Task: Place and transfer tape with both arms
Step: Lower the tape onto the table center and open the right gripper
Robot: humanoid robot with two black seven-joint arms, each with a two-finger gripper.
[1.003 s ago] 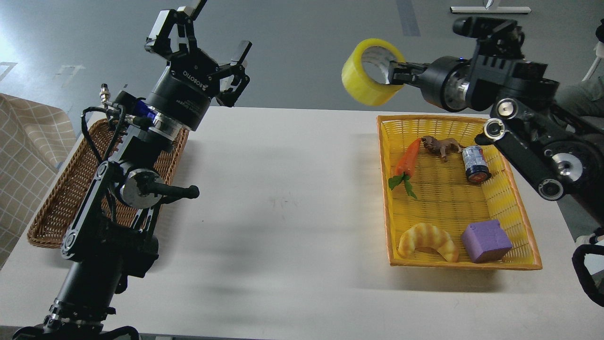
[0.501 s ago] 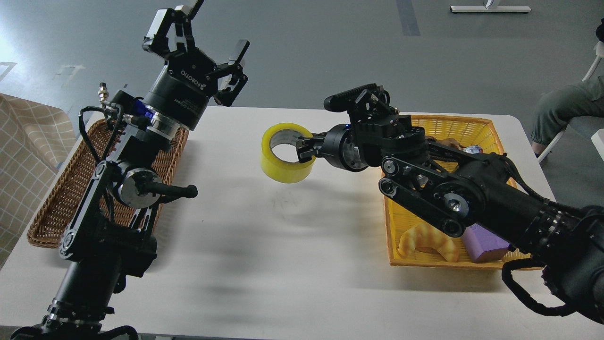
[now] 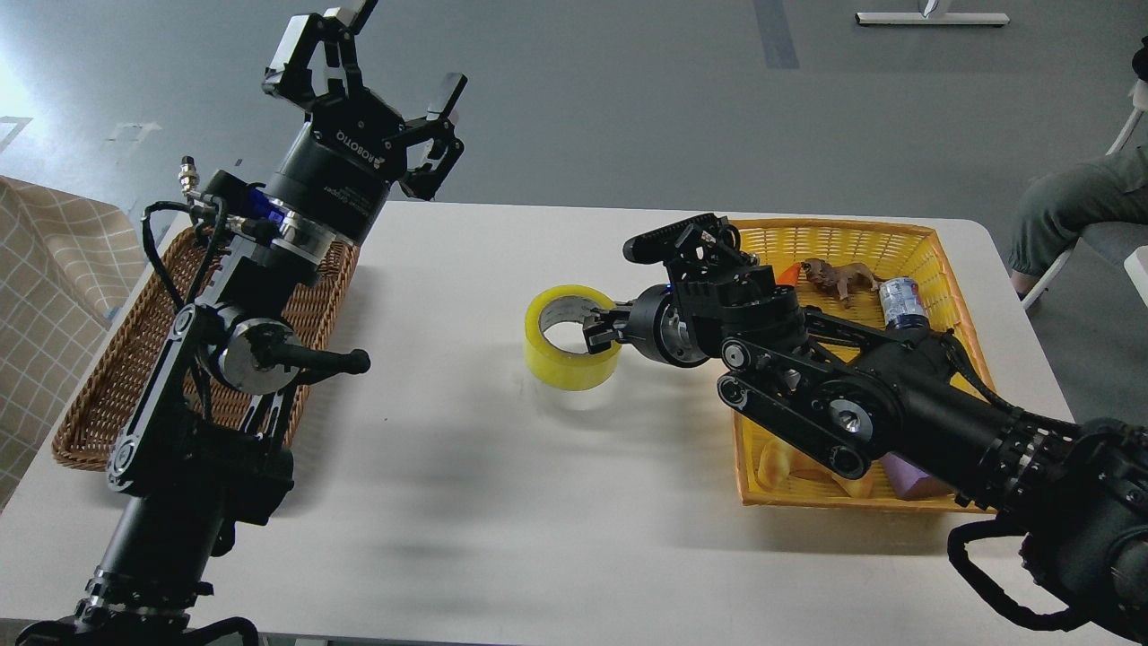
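The tape (image 3: 571, 350), a thick yellow roll with a grey core, is at the middle of the white table (image 3: 502, 502), resting on it or just above it, its hole facing up. My right gripper (image 3: 599, 330) reaches in from the right and is shut on the roll's right wall, one finger inside the hole. My left gripper (image 3: 372, 67) is open and empty, held high above the table's far left, fingers pointing up and away from the tape.
A brown wicker tray (image 3: 99, 386) lies at the left under my left arm. A yellow basket (image 3: 906, 242) at the right holds a carrot, a toy animal, a small can, a croissant toy and a purple block, partly hidden by my right arm.
My right gripper carried the tape from high at the far right down and left to the table's middle. My left gripper stayed in place, still open.
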